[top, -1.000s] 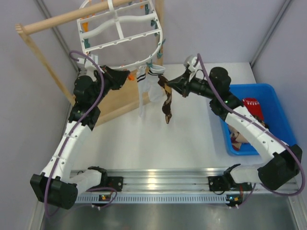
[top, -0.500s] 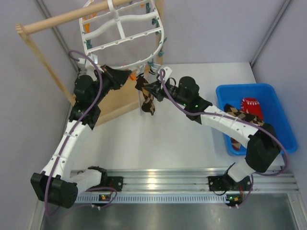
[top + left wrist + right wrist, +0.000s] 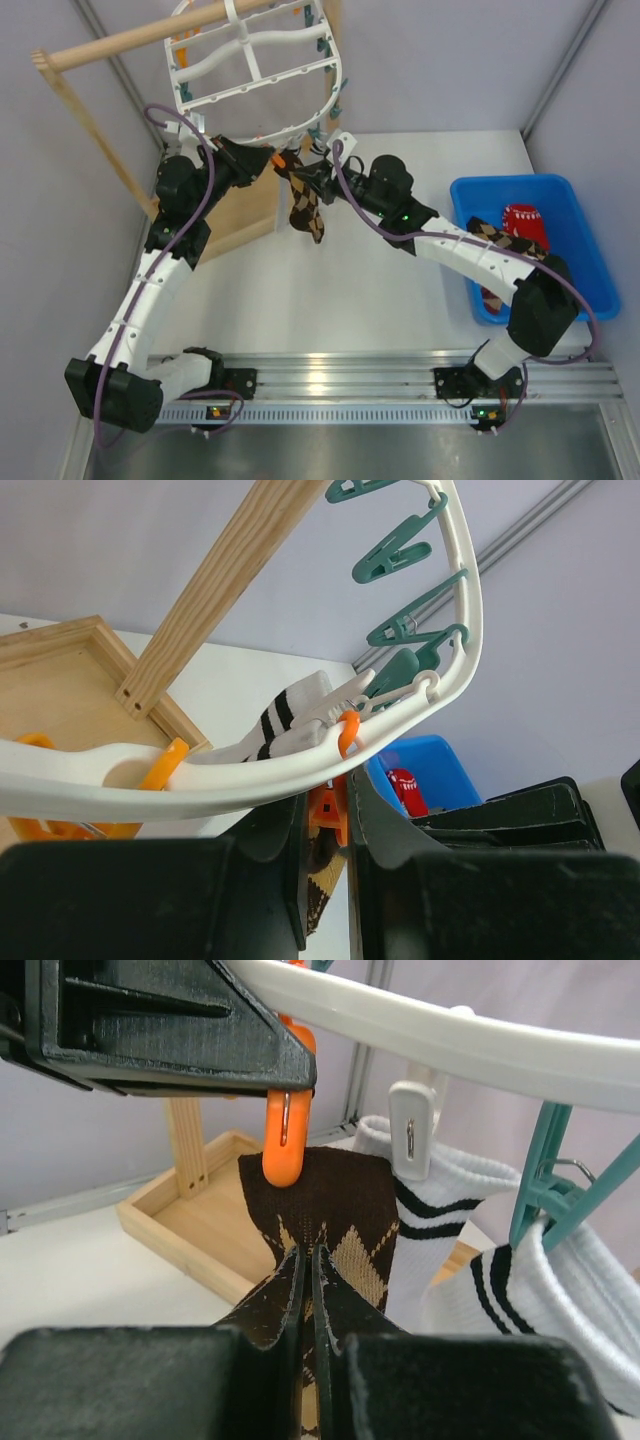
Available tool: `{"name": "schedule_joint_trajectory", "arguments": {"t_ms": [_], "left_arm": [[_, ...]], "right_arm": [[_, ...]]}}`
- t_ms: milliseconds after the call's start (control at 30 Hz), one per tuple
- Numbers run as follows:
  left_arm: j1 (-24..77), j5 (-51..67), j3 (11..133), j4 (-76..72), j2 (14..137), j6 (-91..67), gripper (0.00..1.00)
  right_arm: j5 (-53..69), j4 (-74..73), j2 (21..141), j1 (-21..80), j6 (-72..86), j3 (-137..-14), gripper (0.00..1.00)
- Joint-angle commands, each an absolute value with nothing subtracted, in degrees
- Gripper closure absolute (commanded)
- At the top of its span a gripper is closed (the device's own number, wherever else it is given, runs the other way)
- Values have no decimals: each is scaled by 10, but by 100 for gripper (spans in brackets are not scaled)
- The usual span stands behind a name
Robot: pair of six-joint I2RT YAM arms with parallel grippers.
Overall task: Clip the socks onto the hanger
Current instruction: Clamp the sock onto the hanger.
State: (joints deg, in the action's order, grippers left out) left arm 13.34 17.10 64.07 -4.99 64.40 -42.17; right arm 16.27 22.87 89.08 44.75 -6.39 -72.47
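Note:
The white oval hanger (image 3: 335, 75) hangs from the wooden rack. My left gripper (image 3: 268, 160) is shut on an orange clip (image 3: 330, 815) on the hanger's lower rim (image 3: 200, 785), its fingers pressing the clip from both sides. My right gripper (image 3: 310, 1260) is shut on a brown argyle sock (image 3: 335, 1195) and holds its cuff up at that orange clip (image 3: 283, 1150). The clip's tip overlaps the cuff edge; whether it grips is unclear. The sock (image 3: 305, 210) hangs below. Two white socks with dark bands (image 3: 440, 1210) (image 3: 560, 1300) hang clipped to the right of it.
A blue bin (image 3: 570, 200) at the right holds a red sock (image 3: 522, 222) and another argyle sock (image 3: 490, 232). The wooden rack's pole (image 3: 140, 40) and tray base (image 3: 245, 205) stand just behind the left arm. Teal clips (image 3: 395, 550) line the hanger's rim.
My right arm has swung left from beside the bin, carrying the argyle sock up to the orange clip. The left gripper has stayed on the clip.

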Motion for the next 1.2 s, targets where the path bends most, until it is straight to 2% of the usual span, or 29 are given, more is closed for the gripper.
{"name": "schedule_joint_trajectory", "arguments": {"t_ms": [0,267,367,400,567,633,733,867,1033,1167], "left_arm": [[135,209,650,-41,654,-429,100],[135,213,645,-43,654,-426,100],[135,210,643,-41,652,-423,96],[135,208,644,-40,650,-422,93],[135,194,642,-27,640,-414,59],[134,192,644,-26,636,-406,50],[129,185,644,-22,622,-396,45],[120,200,640,-24,588,-384,43],[120,300,628,-19,546,-331,47],[120,294,628,23,518,-297,47]], "right_arm": [[162,263,904,461,-66,-765,100],[161,263,922,468,-62,-801,100],[156,264,922,468,-60,-807,100],[153,263,919,468,-60,-807,100],[155,253,906,459,-54,-804,100],[155,244,903,454,-55,-803,100],[156,232,892,438,-54,-801,100],[163,212,878,413,-51,-799,100],[175,185,860,376,-52,-797,100],[184,173,855,364,-51,-801,100]]}}
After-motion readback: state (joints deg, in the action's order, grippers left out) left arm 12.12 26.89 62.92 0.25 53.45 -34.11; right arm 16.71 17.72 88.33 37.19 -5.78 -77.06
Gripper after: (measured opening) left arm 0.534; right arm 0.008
